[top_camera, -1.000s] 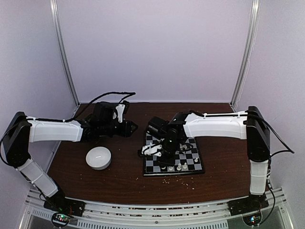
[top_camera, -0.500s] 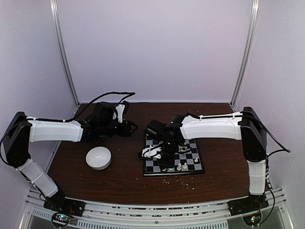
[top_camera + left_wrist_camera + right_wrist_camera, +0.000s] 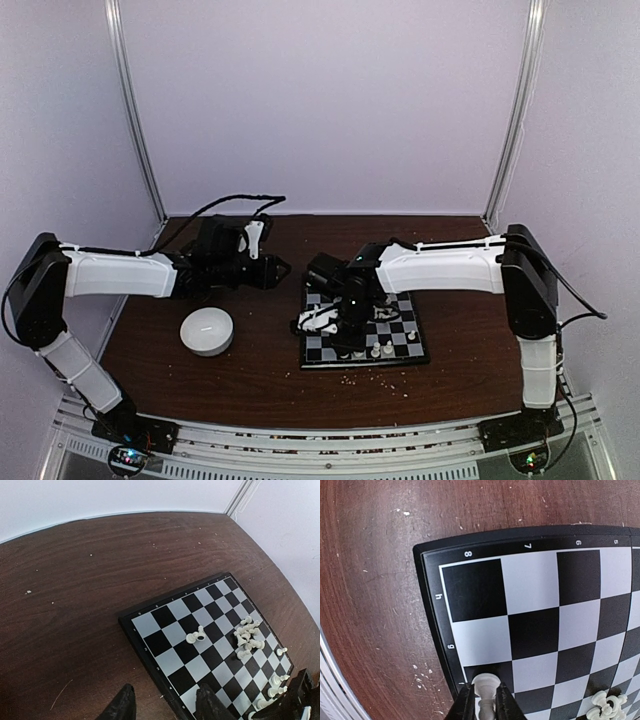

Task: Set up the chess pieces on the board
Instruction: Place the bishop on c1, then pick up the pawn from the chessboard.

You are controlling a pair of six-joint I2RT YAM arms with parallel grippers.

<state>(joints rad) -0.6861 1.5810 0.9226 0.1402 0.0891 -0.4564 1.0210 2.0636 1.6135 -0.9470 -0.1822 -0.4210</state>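
Observation:
The board (image 3: pixel 405 318) lies right of the table's middle. My right gripper (image 3: pixel 345 318) hangs over its left part, opening around a white chess piece (image 3: pixel 485 686) standing upright on a dark square by the board's rim (image 3: pixel 432 630). More chess pieces (image 3: pixel 605 702) lie in a heap further in. The left wrist view shows two pieces (image 3: pixel 195 637) lying on their sides mid-board (image 3: pixel 170 630), a cluster (image 3: pixel 247 635) beyond them and a few standing (image 3: pixel 275 680) near the edge. My left gripper (image 3: pixel 280 267) hovers open and empty (image 3: pixel 165 700) by the board's far-left corner.
A round white bowl (image 3: pixel 207 331) sits on the brown table left of the board. Pale crumbs (image 3: pixel 375 378) are scattered in front of the board's near edge. White walls with metal posts close in the back and sides.
My right arm has shifted slightly left, with the piece still between its fingers over the board's left edge. The left arm has barely moved.

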